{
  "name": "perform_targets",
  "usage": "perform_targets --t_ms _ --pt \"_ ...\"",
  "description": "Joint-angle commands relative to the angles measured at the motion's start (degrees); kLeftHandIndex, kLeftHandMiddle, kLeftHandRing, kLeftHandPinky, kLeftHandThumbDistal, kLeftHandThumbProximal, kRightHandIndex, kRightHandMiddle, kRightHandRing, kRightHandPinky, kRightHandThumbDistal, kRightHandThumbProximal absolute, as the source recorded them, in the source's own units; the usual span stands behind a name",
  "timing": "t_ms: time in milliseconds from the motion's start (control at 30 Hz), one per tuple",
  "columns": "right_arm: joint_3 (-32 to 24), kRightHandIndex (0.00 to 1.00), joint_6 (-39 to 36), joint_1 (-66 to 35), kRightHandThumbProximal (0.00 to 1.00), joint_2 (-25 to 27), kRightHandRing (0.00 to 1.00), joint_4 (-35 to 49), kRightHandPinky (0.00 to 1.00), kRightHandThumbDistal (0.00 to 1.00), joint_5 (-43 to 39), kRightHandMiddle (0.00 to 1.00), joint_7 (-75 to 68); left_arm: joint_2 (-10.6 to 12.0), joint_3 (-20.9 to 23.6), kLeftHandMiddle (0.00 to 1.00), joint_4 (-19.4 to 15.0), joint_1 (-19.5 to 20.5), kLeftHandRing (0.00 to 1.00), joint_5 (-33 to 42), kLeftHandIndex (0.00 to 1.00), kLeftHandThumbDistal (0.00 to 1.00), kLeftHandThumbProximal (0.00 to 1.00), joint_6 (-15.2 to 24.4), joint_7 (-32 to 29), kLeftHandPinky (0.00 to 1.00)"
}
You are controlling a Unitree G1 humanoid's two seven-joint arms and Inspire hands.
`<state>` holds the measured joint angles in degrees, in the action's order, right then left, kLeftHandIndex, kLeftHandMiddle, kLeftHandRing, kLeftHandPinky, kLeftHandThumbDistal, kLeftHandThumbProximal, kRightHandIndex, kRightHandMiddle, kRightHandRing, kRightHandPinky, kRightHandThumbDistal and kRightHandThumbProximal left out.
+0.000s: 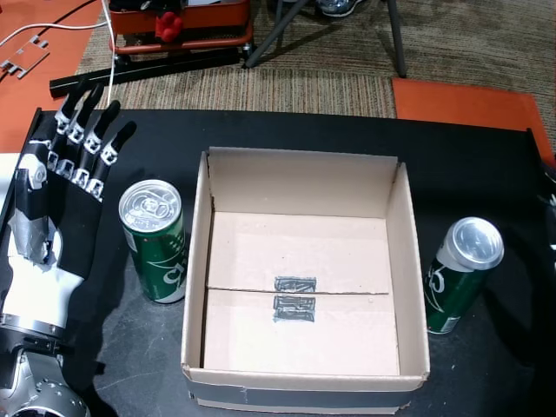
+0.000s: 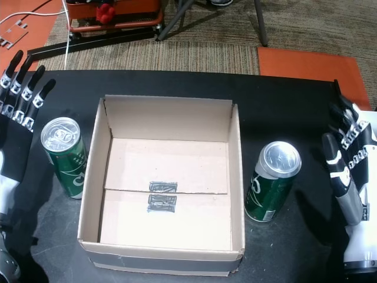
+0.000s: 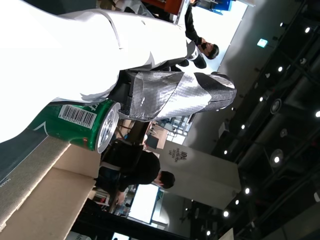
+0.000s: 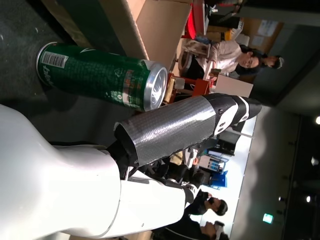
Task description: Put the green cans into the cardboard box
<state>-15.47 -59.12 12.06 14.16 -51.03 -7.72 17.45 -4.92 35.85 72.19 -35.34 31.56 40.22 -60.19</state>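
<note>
Two green cans, both upright on the black table, neither in the box. Left can [image 1: 155, 241] stands just beside the box's left wall, toward the table's left edge. Right can [image 2: 271, 181] stands just beside the box's right wall, toward the table's right edge; from the head it looks tilted, probably only the viewing angle.

Cardboard box [image 1: 196, 261] sits mid-table, open at the top, nothing inside (only two dark tape patches on the floor seam).

Left hand [image 1: 65, 187] is held above the table near its left edge, fingers straight and spread, pointing toward the far edge, grasping nothing. It is near the left can but apart from it. The left wrist view shows the same can past a taped finger, no contact.

Right hand [image 2: 349, 177] is at the right edge of the table, fingers extended, released, holding nothing. A clear gap of table separates it from the right can.

Step in hand, as I judge it: the very start, reach not yet made; no can placed.

Next move calls for one hand to turn palm-inward, come alongside its can and wrap the body below the rim, then lift clear of the box wall before carrying over. Cans sit close to the walls, so fingers have little room on the box side.
</note>
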Motion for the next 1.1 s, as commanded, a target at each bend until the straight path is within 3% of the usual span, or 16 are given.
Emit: perform_targets --t_ms 0,200,333,667,1067 --pt "0.58 0.91 0.72 -1.11 0.7 1.08 0.92 1.6 0.96 1.0 -0.55 0.93 0.97 -0.79 -0.05 0.98 -0.47 -0.34 1.0 0.05 0.91 0.41 1.0 0.04 -0.42 0.98" --pt "2.09 0.91 1.34 -1.96 0.76 2.75 0.95 3.63 0.98 1.0 0.0 0.95 2.16 -0.85 -0.13 0.98 -0.37 -0.43 1.0 -0.26 0.91 0.4 1.0 -0.21 0.35 0.99" --pt "2.88 0.88 3.95 -2.66 0.7 2.7 0.93 5.52 0.99 1.0 -1.18 0.93 3.17 -1.21 0.02 1.0 -0.19 -0.65 1.0 0.05 0.94 0.46 1.0 -1.35 -0.61 1.0" --pt "3.71 0.88 5.96 -2.23 0.65 2.93 0.96 5.29 1.0 1.0 -3.36 0.93 6.87 -1.62 0.52 0.99 0.25 -0.96 1.0 0.2 0.95 0.51 0.98 -3.04 -0.9 0.99" --pt "3.77 0.87 6.61 0.87 0.59 3.38 0.95 -0.5 1.0 1.0 -4.07 0.93 13.66 -1.64 0.45 1.0 -0.06 -0.75 1.0 0.02 0.97 0.46 1.0 -2.1 -1.26 1.0"
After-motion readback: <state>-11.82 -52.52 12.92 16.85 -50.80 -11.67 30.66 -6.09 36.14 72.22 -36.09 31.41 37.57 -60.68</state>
